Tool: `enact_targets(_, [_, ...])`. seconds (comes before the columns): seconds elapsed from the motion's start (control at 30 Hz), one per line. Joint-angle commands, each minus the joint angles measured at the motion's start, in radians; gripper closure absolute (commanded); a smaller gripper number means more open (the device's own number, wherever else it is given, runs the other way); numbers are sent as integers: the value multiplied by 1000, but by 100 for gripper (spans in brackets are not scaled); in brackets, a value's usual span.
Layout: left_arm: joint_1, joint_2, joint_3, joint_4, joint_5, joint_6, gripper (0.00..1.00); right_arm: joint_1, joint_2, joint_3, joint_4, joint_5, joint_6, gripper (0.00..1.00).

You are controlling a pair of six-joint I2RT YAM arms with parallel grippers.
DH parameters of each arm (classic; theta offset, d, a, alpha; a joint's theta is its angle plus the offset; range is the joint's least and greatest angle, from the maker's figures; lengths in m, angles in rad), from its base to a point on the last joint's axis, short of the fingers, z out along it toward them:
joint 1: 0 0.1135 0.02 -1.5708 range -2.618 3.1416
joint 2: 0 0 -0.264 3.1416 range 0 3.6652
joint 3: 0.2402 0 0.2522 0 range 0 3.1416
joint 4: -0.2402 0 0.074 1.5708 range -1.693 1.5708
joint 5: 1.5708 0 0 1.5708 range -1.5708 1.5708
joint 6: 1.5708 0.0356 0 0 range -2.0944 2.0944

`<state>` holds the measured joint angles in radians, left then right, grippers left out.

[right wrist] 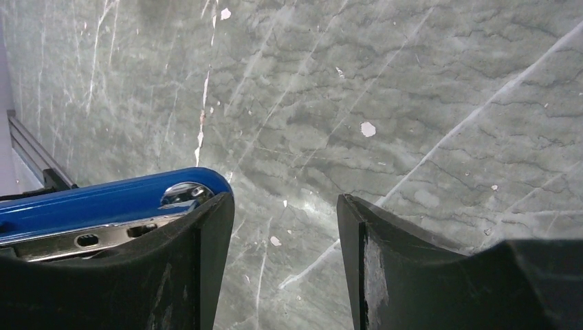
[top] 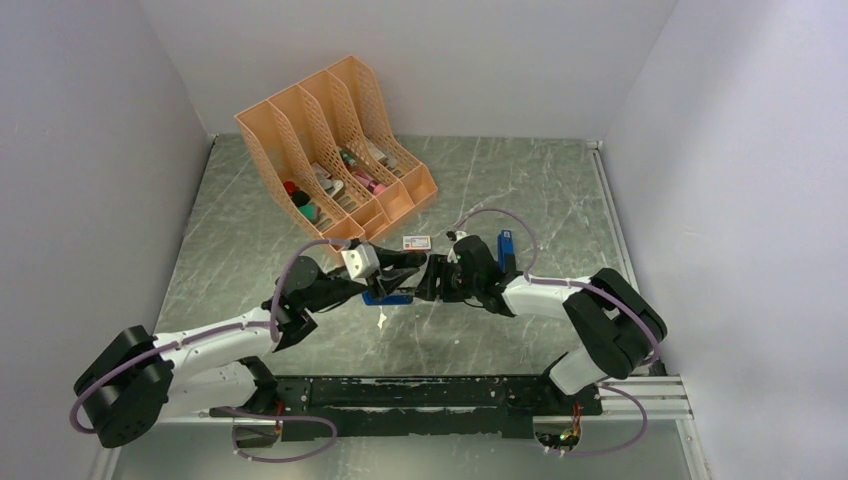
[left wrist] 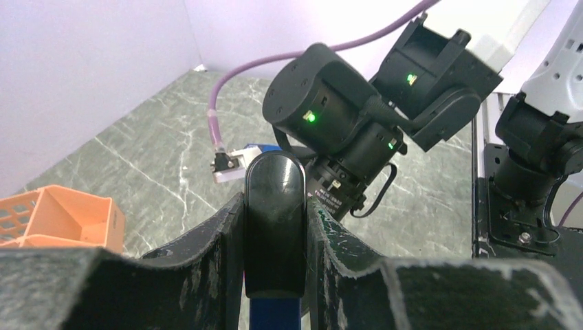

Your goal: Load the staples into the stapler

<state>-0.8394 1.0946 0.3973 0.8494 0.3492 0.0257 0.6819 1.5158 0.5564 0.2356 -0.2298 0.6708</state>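
Grey, pale-veined desk (top: 520, 190) carries everything but the stapler.

Stapler (top: 388, 297): blue body, black upper part. It is held up about mid-width above the desk, nearer the near edge than the far one, between the two tool heads.

Left gripper (top: 405, 268): clenched on the stapler. In the left wrist view both fingers (left wrist: 230, 234) press the sides of the black rounded part (left wrist: 275, 227), and a strip of the blue body shows below it at the bottom edge.

Right gripper (top: 432, 280): released. In the right wrist view its fingers (right wrist: 206, 247) stand apart with only bare desk (right wrist: 412, 103) in the gap. The stapler's blue end with its bright metal rail (right wrist: 103, 203) lies outside that gap, right against the outer side of one finger; actual contact cannot be told.

From above, the two tool heads meet nose to nose over the stapler, very close together.

Staples: I cannot tell where they are from any view.

Other items:
- Orange lattice file organiser (top: 330, 140) stands toward the far left corner, with small objects in its slots that are too small to identify.
- Small white-and-red box (top: 417, 242) lies flat just beside the organiser's near right corner, on the far side of the stapler.
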Motion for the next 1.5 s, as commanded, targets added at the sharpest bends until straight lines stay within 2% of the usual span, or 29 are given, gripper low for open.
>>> enact_targets(0.0, [3, -59, 61, 170, 14, -7, 93, 15, 32, -26, -76, 3, -2, 39])
enact_targets(0.3, [5, -82, 54, 203, 13, -11, 93, 27, 30, -23, -76, 0, -3, 39])
enact_targets(0.73, [8, -102, 84, 137, 54, 25, 93, 38, 12, 10, -141, 61, -19, 39])
enact_targets(1.1, [18, -188, 75, -12, 42, 75, 93, -18, -346, 18, -401, 361, 24, 36])
enact_targets(1.27, [22, -193, 67, -8, 44, 67, 93, -18, -551, -8, -324, 373, 45, 33])
enact_targets(1.47, [23, -173, 72, -19, 57, 77, 93, -18, -639, 39, -295, 347, 23, 32])
